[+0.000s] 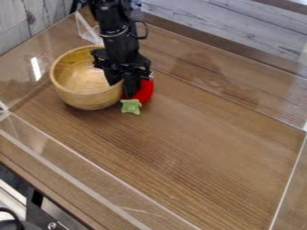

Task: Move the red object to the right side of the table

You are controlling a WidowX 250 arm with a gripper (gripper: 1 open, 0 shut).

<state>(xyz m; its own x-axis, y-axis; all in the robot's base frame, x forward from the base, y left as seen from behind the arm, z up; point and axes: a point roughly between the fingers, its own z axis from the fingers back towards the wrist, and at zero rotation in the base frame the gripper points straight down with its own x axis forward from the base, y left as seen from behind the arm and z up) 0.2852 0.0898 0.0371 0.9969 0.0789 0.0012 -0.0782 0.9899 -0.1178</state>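
The red object point(143, 90), a small toy strawberry with its green leafy end point(132, 107) pointing toward the camera, sits on the table point(204, 144) just right of the wooden bowl. My gripper point(132, 87) points straight down beside it, its black fingers astride the bowl's right rim. The strawberry's green end rests at the table surface. Part of the red body is hidden behind the fingers.
A light wooden bowl point(82, 79) stands with its right rim between the gripper's fingers. Low clear acrylic walls point(288, 108) border the tabletop. Bare wood stretches to the right and toward the camera.
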